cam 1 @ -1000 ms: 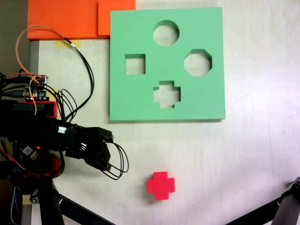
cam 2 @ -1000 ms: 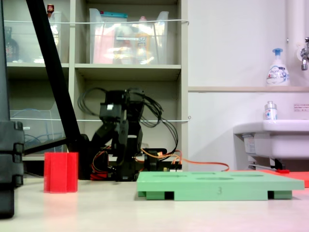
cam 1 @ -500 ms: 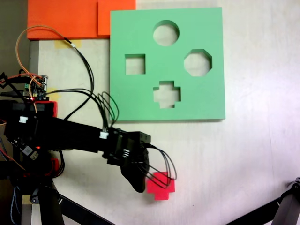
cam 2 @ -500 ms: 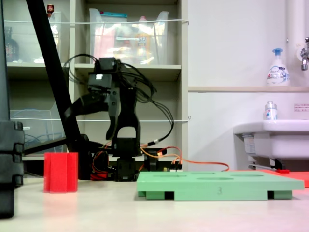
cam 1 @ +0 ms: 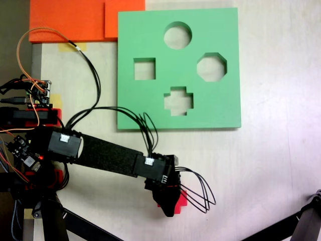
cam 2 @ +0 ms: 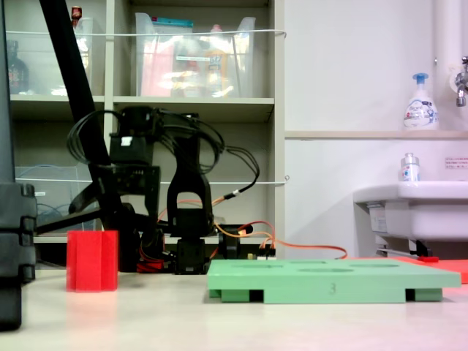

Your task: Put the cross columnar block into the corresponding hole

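Arm extended from 9 o'clock toward 5 o'clock of a fixed view from above, ending in the hand (cam 1: 169,205) directly over the cross columnar block (cam 1: 182,199). Block seen only as red slivers at the hand's 3 o'clock side, resting on the tabletop (cam 1: 266,165) at 6 o'clock of the green board (cam 1: 220,105), well apart from it. Corresponding hole (cam 1: 178,101) open and empty, at 6 o'clock among the board's cutouts, below the round one. Opening of the hand impossible to tell here: jaws hidden under the wrist body and looping cables (cam 1: 198,193). No grip on the block evident.

Side-on fixed view: cross columnar block (cam 2: 92,261) upright on the tabletop (cam 2: 219,322) at 9 o'clock of the green board (cam 2: 333,278), the arm's dark links (cam 2: 135,183) behind and above it. Hand's tips lost against the dark base; spread of the jaws again impossible to tell.

Likely failures, as judgement: descent off-centre, given the block's offset to the hand's 3 o'clock, pushing or tipping the light foam instead of straddling it; grip on the lobes rather than across the core, twisting the block; any such twist leaving the plus misaligned with the hole; slack cables snagging the block or the board edge during transfer.
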`<move>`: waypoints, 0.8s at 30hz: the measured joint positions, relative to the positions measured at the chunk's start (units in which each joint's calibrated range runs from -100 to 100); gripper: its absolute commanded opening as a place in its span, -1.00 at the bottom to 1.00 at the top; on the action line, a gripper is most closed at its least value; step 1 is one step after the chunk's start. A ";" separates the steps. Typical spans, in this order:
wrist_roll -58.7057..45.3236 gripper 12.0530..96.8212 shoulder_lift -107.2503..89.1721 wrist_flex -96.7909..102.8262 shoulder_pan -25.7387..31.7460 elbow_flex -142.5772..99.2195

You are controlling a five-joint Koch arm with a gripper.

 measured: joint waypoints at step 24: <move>-2.54 -0.01 12.04 0.00 -2.54 3.23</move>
